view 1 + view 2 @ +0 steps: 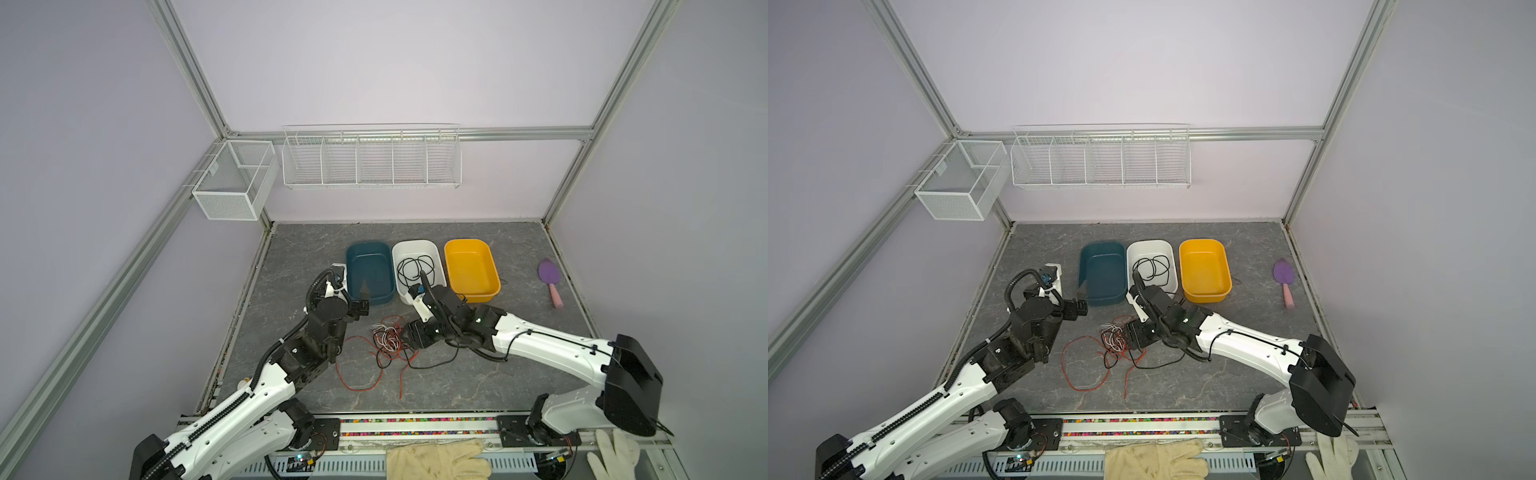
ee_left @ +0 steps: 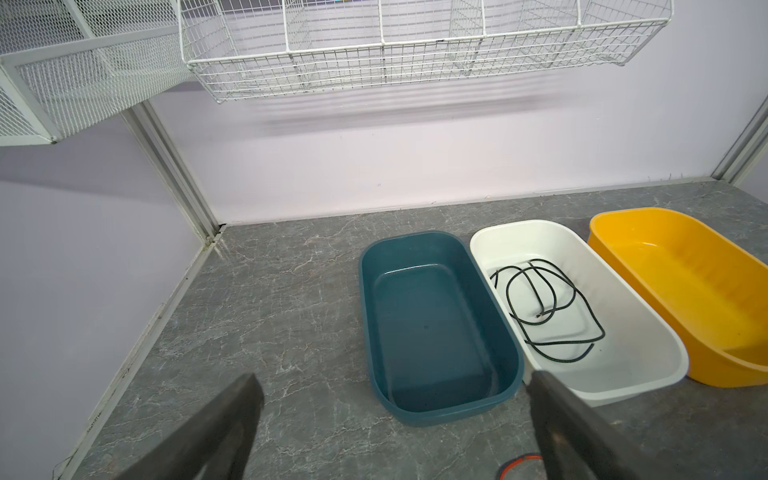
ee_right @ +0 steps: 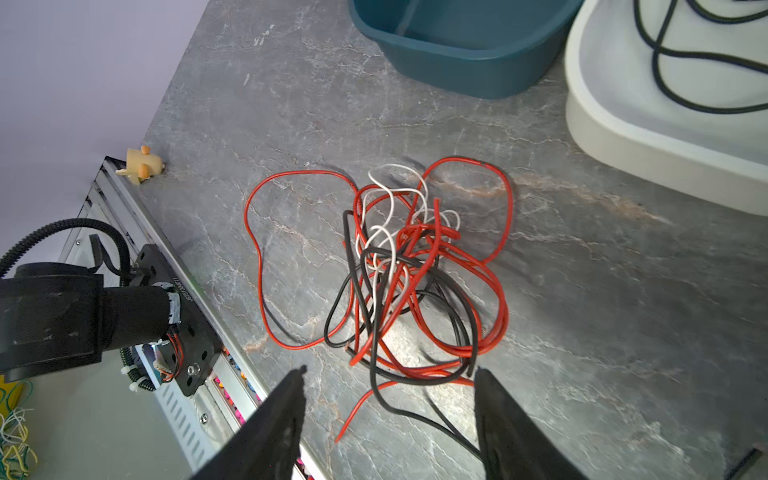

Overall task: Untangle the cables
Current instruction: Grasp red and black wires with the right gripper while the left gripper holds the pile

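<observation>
Fingers: right fingers (image 3: 276,424) spread, pinching nothing; left fingers (image 2: 232,415) spread wide, also holding nothing.
Right reach: tips just at the near edge of the cables (image 3: 399,266), with one black strand lying on the worktop (image 3: 602,291) between the two fingers.
Left reach: aimed at the near end of the teal tub (image 2: 432,332), well apart from the tangle.
Cables: loose knot of red, white and black strands lying on the worktop between the two arms in both top views; its widest red loop spreads toward the left arm's side.
Black cable: one black cable (image 2: 540,307) lies apart from the knot, coiled in loops on the floor of the white tub (image 2: 631,324).
Tubs: teal, white and yellow tub (image 2: 685,286) stand side by side toward the back of the worktop, white in the middle; the teal and yellow ones hold nothing.
Brush: purple brush (image 1: 549,278) with a pink handle lies on the worktop, apart from the yellow tub on its outer side.
Wall: wire rack (image 1: 372,160) and mesh basket (image 1: 235,178) hang above the worktop.
Front rail: pale gloves (image 1: 436,459) lie at the front edge.
</observation>
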You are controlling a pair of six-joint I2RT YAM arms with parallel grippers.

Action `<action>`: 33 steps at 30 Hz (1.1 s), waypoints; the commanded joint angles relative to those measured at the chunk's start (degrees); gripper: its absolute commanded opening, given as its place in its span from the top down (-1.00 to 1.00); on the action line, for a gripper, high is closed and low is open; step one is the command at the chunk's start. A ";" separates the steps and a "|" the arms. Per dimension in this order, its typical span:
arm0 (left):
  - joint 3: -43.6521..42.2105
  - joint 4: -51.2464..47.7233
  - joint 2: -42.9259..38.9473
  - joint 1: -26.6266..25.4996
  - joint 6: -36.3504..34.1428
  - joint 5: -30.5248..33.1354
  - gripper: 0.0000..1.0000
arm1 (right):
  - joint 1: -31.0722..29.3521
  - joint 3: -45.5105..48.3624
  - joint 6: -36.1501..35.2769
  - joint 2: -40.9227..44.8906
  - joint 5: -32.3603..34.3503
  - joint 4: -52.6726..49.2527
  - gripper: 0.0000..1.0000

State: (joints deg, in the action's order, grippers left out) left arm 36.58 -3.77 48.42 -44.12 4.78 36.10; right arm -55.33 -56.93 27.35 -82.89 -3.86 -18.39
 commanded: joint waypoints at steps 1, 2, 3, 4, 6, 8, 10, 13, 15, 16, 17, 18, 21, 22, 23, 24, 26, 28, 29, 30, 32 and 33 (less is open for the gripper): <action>1.92 -0.87 -0.15 0.28 0.89 -0.50 -0.99 | -0.85 0.46 0.12 -2.49 1.84 2.42 -0.20; 1.92 -0.88 -0.26 0.28 0.77 -0.50 -0.98 | -1.07 0.36 -0.01 -2.99 1.93 2.55 -0.13; 1.84 -0.85 -0.30 0.33 0.89 -0.44 -0.99 | -1.21 0.32 -0.02 -3.73 2.03 2.70 -0.08; 1.83 -0.87 -0.41 0.30 0.86 -0.43 -0.99 | -1.31 0.32 0.03 -4.24 2.08 2.83 -0.06; 1.83 -0.88 -0.49 0.28 0.85 -0.54 -0.99 | -1.53 0.51 0.14 -4.86 2.03 3.29 -0.06; 1.83 -0.82 -0.46 0.30 0.85 -0.63 -0.99 | -1.92 0.98 0.23 -5.17 2.03 4.10 -0.06; 1.90 -0.76 -0.31 0.27 0.85 -0.84 -0.99 | -2.18 1.14 0.33 -5.90 1.49 4.65 -0.04; 2.01 -0.97 -0.06 0.35 0.85 -0.91 -0.99 | -2.92 1.35 0.41 -7.22 2.00 4.86 0.01; 2.01 -1.06 -0.15 0.34 0.97 -0.95 -0.99 | -3.36 1.94 0.72 -7.54 2.74 5.26 0.07; 2.01 -1.06 -0.26 0.27 0.94 -1.01 -0.99 | -3.54 2.31 0.93 -7.63 2.76 5.71 0.13; 1.92 -0.98 -0.27 0.32 0.98 -0.96 -0.99 | -3.60 2.58 1.10 -7.68 2.80 6.03 0.17; 1.88 -0.98 -0.14 0.31 0.93 -1.16 -0.99 | -3.72 2.91 1.21 -7.76 2.77 6.30 0.22; 2.05 -1.15 0.20 0.30 1.00 -1.85 -0.99 | -3.82 3.04 1.21 -7.68 3.05 6.18 0.37; 2.09 -1.30 0.35 0.34 0.97 -2.03 -0.99 | -3.86 2.99 1.31 -7.51 3.20 6.18 0.42; 2.17 -1.54 0.43 0.33 1.12 -2.36 -0.99 | -3.87 3.05 1.30 -7.33 3.32 6.13 0.47; 2.27 -1.72 0.57 0.34 1.20 -2.72 -0.99 | -3.93 2.99 1.30 -7.17 3.43 6.01 0.51; 2.35 -2.15 0.70 0.30 1.35 -3.58 -0.99 | -3.93 2.86 1.21 -6.53 3.85 5.41 0.61; 2.60 -2.70 0.55 0.29 1.63 -4.66 -0.99 | -3.94 2.63 0.91 -5.44 4.31 4.66 0.67; 2.62 -3.05 0.48 0.30 1.72 -5.26 -0.99 | -3.94 2.60 0.78 -4.69 4.47 4.22 0.70; 2.60 -3.29 0.35 0.28 1.89 -5.76 -0.99 | -3.93 2.53 0.61 -3.99 4.52 3.89 0.72; 2.65 -3.93 0.27 0.29 1.99 -6.99 -0.99 | -3.98 2.54 0.23 -2.32 4.83 3.27 0.76; 2.76 -4.37 0.35 0.31 2.13 -7.37 -0.99 | -3.97 2.53 0.03 -1.66 5.03 3.05 0.77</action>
State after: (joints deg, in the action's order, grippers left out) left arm 37.32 -6.31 49.04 -44.07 5.82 31.18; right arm -59.00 -54.70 28.23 -88.14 -0.10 -14.41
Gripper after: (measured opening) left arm 0.994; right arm 0.121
